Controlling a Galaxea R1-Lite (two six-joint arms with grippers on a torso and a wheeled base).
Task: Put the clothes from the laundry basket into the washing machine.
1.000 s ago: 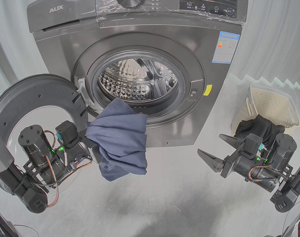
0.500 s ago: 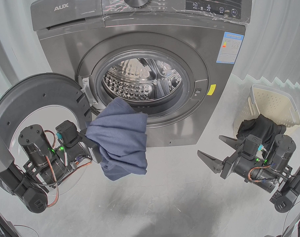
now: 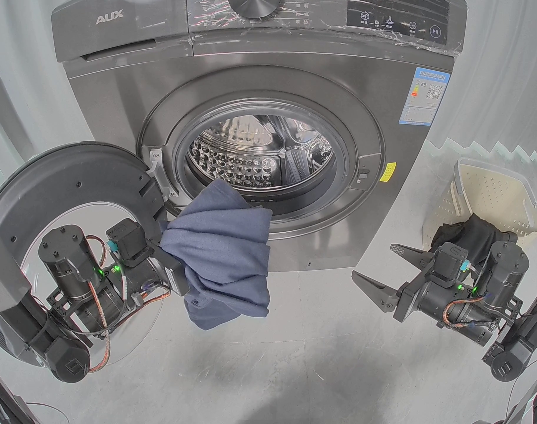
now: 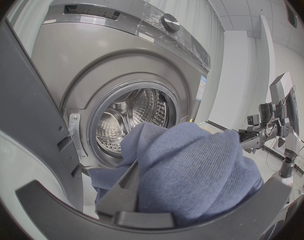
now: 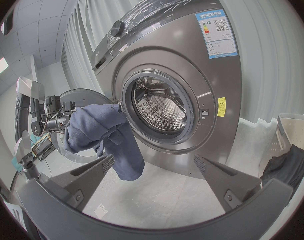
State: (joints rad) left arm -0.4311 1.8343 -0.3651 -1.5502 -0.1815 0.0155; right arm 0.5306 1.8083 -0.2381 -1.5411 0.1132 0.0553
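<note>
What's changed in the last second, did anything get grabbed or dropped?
Nothing was grabbed or dropped. The whole head view shifted and the washer looks slightly larger, so the camera moved, seemingly nearer. The left gripper stays shut on the blue cloth, which hangs before the washer's opening. The right gripper stays open near the basket holding dark clothes.

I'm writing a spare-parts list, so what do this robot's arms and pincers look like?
Both arms are matte black with fat cylindrical motor housings, small green lights, a teal plug and looped orange-brown cables at each wrist. The right pincer has two dark grey wedge-shaped fingers tapering to points; the left pincer looks alike.
</note>
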